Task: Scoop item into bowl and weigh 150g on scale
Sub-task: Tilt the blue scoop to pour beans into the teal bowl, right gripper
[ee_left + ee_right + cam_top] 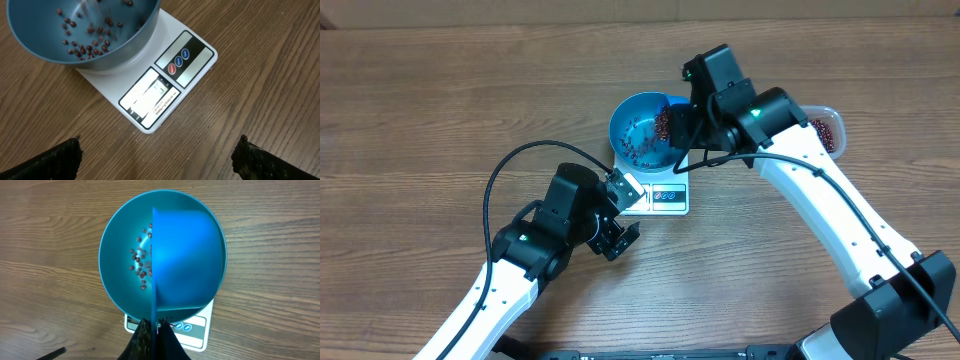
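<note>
The blue bowl stands on the white scale. A thin scatter of red-brown beans lies in the bowl. My right gripper is shut on the handle of a small blue scoop, held tipped on its side over the bowl. In the overhead view beans show at the scoop's mouth. In the left wrist view, blurred beans drop into the bowl. My left gripper is open over bare table just in front of the scale.
A clear plastic tub holding more beans sits at the right, partly hidden behind my right arm. The scale's display and buttons face the front edge. A black cable loops over the table by my left arm.
</note>
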{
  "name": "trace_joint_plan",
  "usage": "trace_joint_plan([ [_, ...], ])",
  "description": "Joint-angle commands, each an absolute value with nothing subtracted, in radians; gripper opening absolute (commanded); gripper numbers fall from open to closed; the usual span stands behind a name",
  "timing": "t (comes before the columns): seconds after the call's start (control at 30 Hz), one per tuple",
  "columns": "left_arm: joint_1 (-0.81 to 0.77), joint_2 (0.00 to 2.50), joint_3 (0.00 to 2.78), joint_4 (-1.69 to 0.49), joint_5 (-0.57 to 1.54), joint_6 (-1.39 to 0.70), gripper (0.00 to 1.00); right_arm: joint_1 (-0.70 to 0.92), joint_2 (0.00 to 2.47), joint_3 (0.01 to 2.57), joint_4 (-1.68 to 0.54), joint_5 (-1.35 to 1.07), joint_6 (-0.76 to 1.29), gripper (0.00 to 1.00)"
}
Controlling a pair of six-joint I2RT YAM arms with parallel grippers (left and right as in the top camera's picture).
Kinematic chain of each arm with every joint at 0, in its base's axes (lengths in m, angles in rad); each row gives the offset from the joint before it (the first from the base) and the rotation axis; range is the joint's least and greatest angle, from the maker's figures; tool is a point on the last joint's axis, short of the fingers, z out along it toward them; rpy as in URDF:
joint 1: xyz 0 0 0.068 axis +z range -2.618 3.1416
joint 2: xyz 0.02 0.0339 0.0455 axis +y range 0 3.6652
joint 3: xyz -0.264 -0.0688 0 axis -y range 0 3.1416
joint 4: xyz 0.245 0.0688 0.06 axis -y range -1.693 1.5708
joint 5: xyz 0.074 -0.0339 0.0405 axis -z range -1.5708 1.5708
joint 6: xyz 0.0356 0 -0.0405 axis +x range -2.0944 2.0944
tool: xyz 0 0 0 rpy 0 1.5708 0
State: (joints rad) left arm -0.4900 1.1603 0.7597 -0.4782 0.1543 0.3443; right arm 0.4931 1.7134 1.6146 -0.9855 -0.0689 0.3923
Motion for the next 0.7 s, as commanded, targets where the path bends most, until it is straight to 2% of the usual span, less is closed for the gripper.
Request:
trace_joint_plan([
  [0.0, -0.485, 1.150, 0.754, -0.474, 0.170, 0.359, 1.00, 0.537, 1.713, 1.651, -0.973, 0.035, 0.393, 0.04],
  [0.67, -0.485, 1.150, 0.754, -0.475, 0.170, 0.359, 0.99, 0.556, 1.713, 1.651, -0.974, 0.078, 0.393, 0.04],
])
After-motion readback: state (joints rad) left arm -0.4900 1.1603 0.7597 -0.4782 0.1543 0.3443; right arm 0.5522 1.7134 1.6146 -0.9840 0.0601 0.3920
